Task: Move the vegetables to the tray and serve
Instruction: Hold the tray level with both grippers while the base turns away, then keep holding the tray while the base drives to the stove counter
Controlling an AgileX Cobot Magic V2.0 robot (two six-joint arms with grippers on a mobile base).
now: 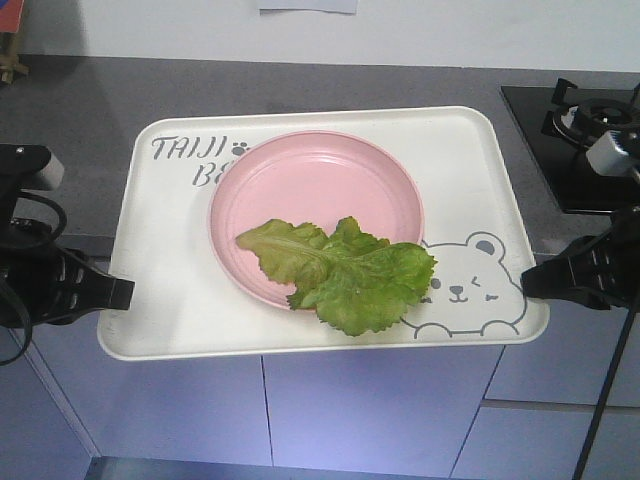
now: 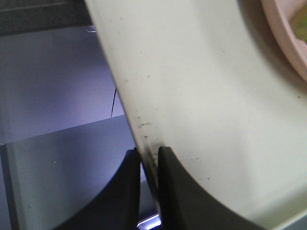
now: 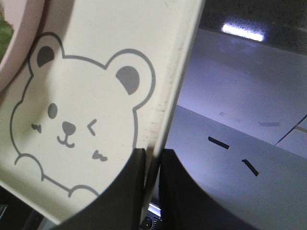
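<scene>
Left hand [image 1: 124, 292], right hand [image 1: 528, 283], tray [image 1: 455, 180] lengthwise between

The leaves [image 1: 345, 275] are bright green and ruffled, with paler ribs. They lie flat on the near side of the plate [image 1: 300, 180] and hang over its rim. The tray [image 1: 470, 170] sits flat under the plate. It is big and cream, with a winking bear.

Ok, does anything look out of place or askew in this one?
Only minor. The lettuce hangs past the pink plate on its near side onto the tray, beside the bear drawing. The tray sits slightly skewed and juts past the counter, but the left gripper and right gripper each clamp a side rim. No damage shows.
</scene>
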